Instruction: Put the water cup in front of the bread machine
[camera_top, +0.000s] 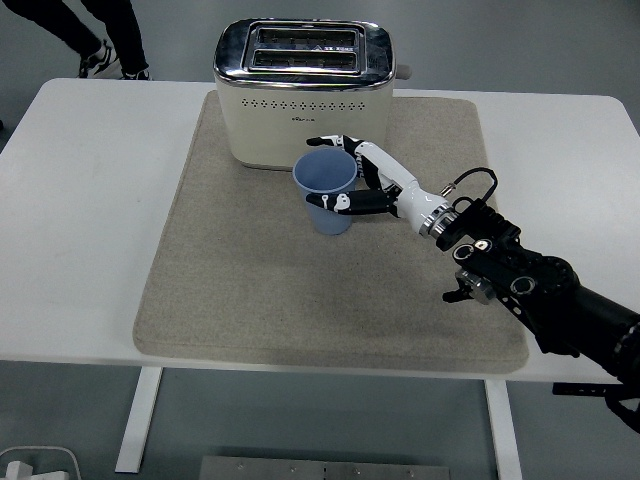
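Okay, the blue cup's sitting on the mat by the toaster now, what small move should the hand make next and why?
Probably open the fingers and let go. The blue cup appears upright on the mat, just in front of the toaster, with the right hand wrapped around it. It seems placed, so releasing looks like the next step.

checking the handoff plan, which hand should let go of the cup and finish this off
Right. The right hand already grips the blue cup, which stands on the mat in front of the toaster. No left arm shows.
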